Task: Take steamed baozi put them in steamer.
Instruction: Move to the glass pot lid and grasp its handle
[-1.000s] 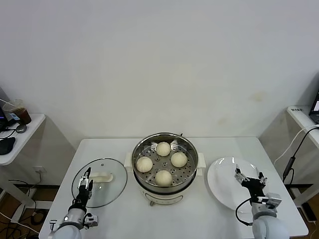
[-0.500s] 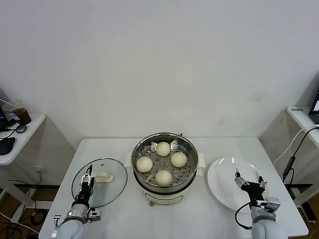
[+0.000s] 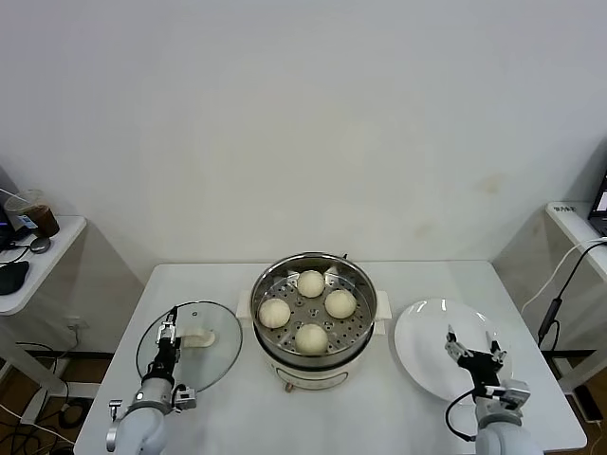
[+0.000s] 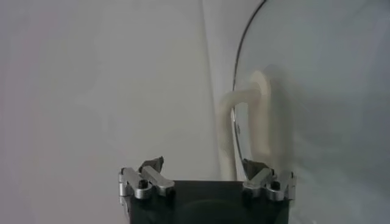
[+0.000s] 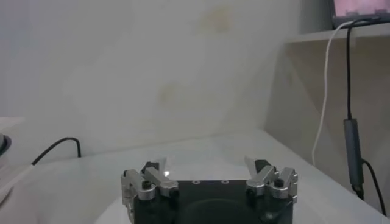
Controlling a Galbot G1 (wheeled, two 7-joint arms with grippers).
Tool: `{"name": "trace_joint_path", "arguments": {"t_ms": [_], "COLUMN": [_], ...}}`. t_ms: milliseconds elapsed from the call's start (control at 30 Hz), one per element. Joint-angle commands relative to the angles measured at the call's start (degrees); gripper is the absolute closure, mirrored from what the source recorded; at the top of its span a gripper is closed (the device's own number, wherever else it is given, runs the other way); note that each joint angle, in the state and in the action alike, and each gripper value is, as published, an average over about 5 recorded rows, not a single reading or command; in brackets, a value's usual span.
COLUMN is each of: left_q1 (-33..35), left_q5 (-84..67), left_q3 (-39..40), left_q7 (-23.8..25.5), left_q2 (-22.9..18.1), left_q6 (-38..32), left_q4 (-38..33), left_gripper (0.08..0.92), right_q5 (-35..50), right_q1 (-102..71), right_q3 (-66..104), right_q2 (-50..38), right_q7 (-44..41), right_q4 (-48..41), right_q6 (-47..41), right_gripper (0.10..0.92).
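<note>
Several cream-white baozi lie on the perforated tray inside the steel steamer (image 3: 365, 308) at the table's middle: one at the back (image 3: 310, 283), one left (image 3: 274, 313), one right (image 3: 340, 303), one front (image 3: 311, 338). My left gripper (image 3: 168, 331) is open and empty, low over the glass lid (image 3: 214, 355) at the table's left; the lid's white handle shows in the left wrist view (image 4: 256, 122). My right gripper (image 3: 471, 343) is open and empty, low over the white plate (image 3: 422, 346) at the right. Its open fingers show in the right wrist view (image 5: 207, 165).
The white plate holds nothing. A side table with a drink cup (image 3: 36, 213) stands far left. A shelf with a hanging cable (image 3: 552, 303) stands at the right edge. The steamer's white base (image 3: 303, 379) faces the table's front.
My right arm has drawn back slightly toward the table's front edge and sunk lower; my left arm has moved forward. The baozi, steamer, lid and plate have not moved.
</note>
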Motion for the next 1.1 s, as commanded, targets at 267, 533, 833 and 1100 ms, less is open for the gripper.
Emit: {"name": "trace_joint_path", "arguments": {"t_ms": [267,533,833,1100], "left_q1": [-3.26,-2.42,-2.49,1.12], "left_q5": [-1.0,-1.16,-1.2,-3.27], "left_q3": [0.49,0.45,0.42,-0.38], "left_q7": [-4.03,-4.05,-4.58,0.94], "left_q2": [-0.45,-0.19,-0.17,0.02], "left_q6": [-0.57,-1.57,-1.51,5.44], "left_q4": [5.03,5.2,5.15,-4.09], "left_gripper": [0.177,0.243,0.499,0.733], "right_q5": [-0.87,-1.19,-1.63,-1.84], "right_q1": [0.15,0.01,-0.1,0.14], "right_q3": [-0.2,-0.46,-0.89,-1.43], "right_q2": [0.42,0.57,0.82,0.94], "right_q7": [0.13,0.16,0.13,0.11], "right_q4": [-0.99,-1.09,-1.32,-1.3], "right_q6": [0.41,0.52,0.85,0.73], "right_gripper": [0.203,0.203,0.203,0.203]}}
